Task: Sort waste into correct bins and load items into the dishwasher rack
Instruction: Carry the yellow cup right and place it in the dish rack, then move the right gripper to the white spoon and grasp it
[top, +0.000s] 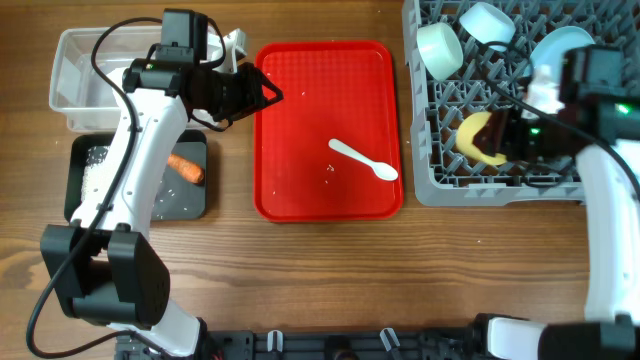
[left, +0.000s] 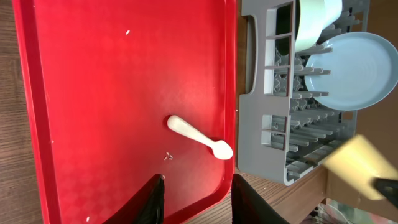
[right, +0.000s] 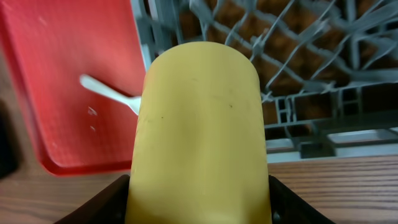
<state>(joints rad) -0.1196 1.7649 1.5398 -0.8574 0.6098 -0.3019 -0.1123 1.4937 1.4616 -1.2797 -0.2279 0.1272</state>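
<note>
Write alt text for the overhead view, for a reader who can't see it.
The right gripper holds a yellow cup over the grey dishwasher rack, which carries two cups and a plate. A white spoon lies on the red tray; the left gripper hovers open at the tray's upper left edge.

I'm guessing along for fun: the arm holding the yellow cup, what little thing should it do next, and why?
Probably lower the yellow cup into the dishwasher rack and let go. The right gripper is shut on it, over the rack's front rows, where the pegs look free. The other cups and plate sit further back.
</note>
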